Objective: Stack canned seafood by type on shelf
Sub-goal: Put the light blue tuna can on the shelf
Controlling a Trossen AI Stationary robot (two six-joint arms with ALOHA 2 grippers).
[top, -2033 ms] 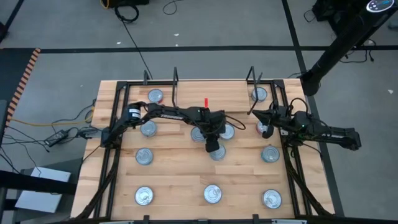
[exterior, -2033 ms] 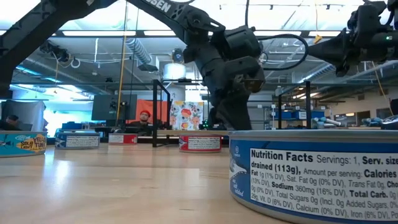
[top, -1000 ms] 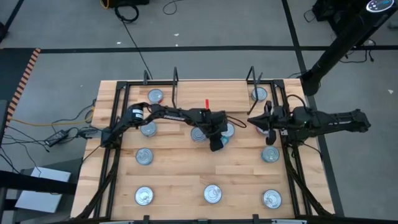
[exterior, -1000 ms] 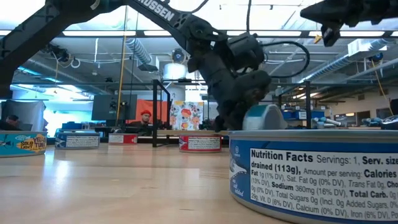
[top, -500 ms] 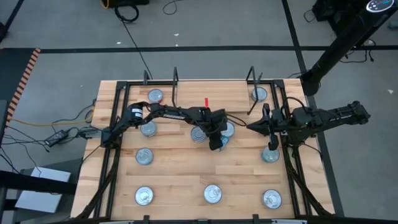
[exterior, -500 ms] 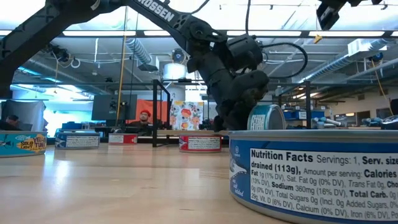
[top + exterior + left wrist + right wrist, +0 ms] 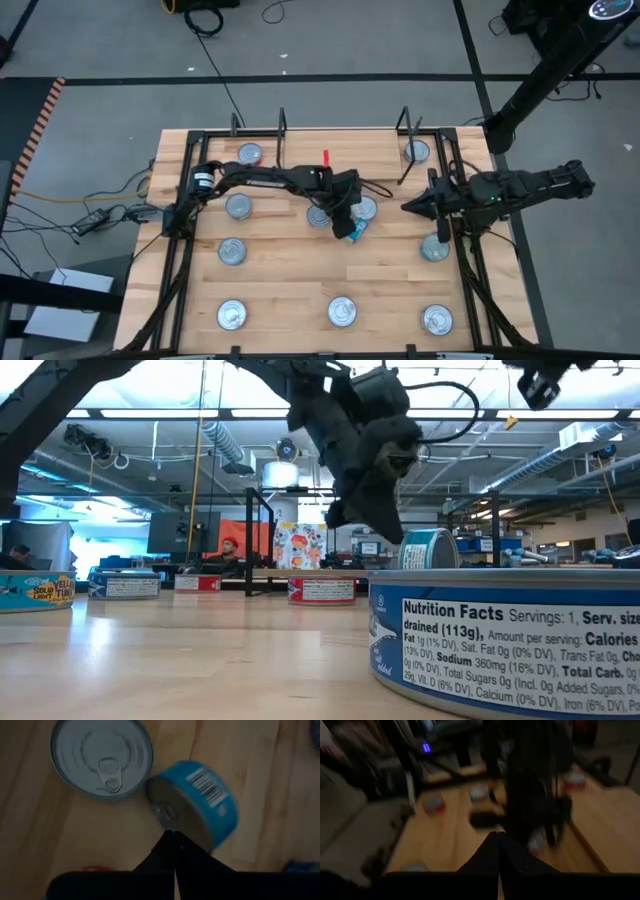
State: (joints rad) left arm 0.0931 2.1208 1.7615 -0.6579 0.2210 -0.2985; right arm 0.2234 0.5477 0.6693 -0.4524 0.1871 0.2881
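Observation:
Small round tins with silver lids lie scattered on the wooden table. One blue-labelled tin (image 7: 358, 228) (image 7: 197, 802) (image 7: 430, 548) stands tilted on its edge near the table's middle, lid facing my left gripper. My left gripper (image 7: 346, 226) (image 7: 173, 836) is shut, raised just above and beside this tin. A flat tin (image 7: 102, 762) lies close by. The shelf board (image 7: 345, 148) sits at the far edge between two black wire frames. My right gripper (image 7: 408, 207) (image 7: 499, 837) is shut and held high at the right, pointing left. My left gripper's shut fingertips (image 7: 170, 840) stand at the rim of the tilted blue tin's lid (image 7: 167, 815), coming from above. I cannot tell whether they touch it. The tin's lower edge is on the table, hidden in the low view by a nearer tin.
Flat tins lie at the left (image 7: 238, 207) (image 7: 232, 250), along the near edge (image 7: 232, 315) (image 7: 342, 311) (image 7: 437, 319), at the right (image 7: 435, 247) and far corners (image 7: 250, 153) (image 7: 417, 150). Two more (image 7: 318, 215) (image 7: 365, 208) sit beside the tilted tin. A black frame rims the table.
My left gripper has risen and drawn back a little toward the far edge. The blue tin, tipped up on its edge a second ago, stays tilted in the same place. My right arm has stayed high with little shift.

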